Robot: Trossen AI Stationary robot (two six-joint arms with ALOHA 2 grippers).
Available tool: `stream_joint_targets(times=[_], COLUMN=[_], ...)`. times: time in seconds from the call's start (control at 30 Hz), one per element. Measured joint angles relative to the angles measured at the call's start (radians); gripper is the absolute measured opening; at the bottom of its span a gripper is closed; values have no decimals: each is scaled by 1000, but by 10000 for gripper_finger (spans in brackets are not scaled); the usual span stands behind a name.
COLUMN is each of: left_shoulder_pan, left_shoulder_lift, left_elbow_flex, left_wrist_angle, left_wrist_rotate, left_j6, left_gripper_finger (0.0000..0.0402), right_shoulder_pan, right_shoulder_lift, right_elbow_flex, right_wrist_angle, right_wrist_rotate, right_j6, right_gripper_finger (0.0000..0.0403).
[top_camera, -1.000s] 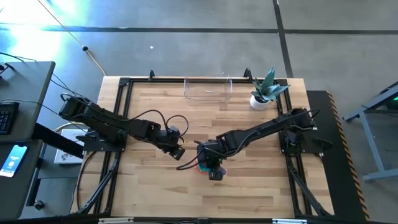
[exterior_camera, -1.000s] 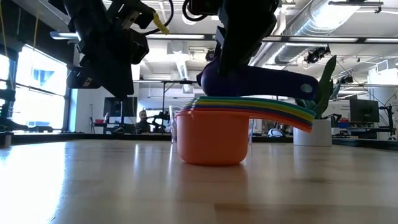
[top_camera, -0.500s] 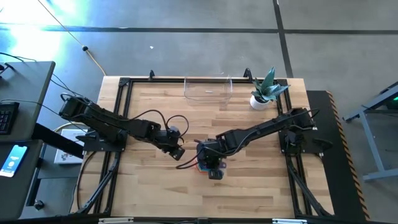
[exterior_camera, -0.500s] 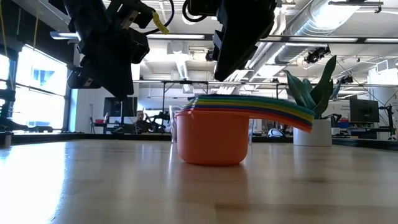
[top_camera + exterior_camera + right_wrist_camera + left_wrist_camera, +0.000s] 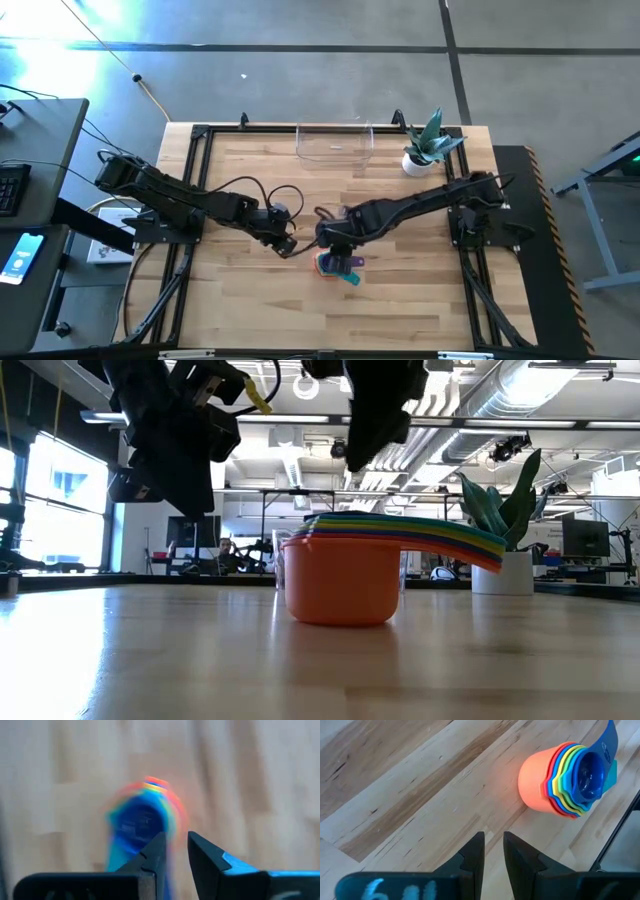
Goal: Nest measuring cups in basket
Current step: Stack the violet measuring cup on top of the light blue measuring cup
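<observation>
- The nested stack of measuring cups sits on the bare wooden worktop, near its front half and about midway across. The orange cup is outermost, with the brighter cups set inside it and their handles fanned out to one side.
- In the left wrist view the same stack shows a blue cup innermost, so the nesting looks done; what is left, I judge, is getting the whole stack into the basket.
- The right gripper hangs just above and behind the stack. Its jaws show a narrow gap in its own wrist view and hold nothing.
- The left gripper waits just to the left of the stack, above the worktop. Its jaws also stand a slit apart with nothing between them.
- The basket, the clear bin, stands at the far edge of the worktop, well apart from the stack. A small white pot with a green plant is just to its right.
- To do the carry well, I would grip the bundled handles or the orange rim so all cups lift as one.
- Gripping only an inner cup risks pulling it out and leaving the rest behind.
- Keep the stack level on the way across and approach the basket away from the plant.
- Lower it inside the walls before opening the jaws.
</observation>
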Motion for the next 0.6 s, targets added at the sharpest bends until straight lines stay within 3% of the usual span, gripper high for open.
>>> stream_joint_targets(times=[0.13,0.4,0.6], left_shoulder_pan=[0,-8,-10], left_shoulder_lift=[0,0,0], left_elbow_flex=[0,0,0], left_wrist_angle=[0,-1,-1], left_wrist_rotate=[0,0,0], left_j6=[7,22,25], left_gripper_finger=[62,62,62], right_shoulder_pan=[-33,-66,-51], right_shoulder_lift=[-1,-1,0], right_elbow_flex=[-1,-149,-162], right_wrist_angle=[-120,-91,-78], right_wrist_rotate=[53,-75,-121], right_j6=[50,142,175], right_gripper_finger=[71,71,71])
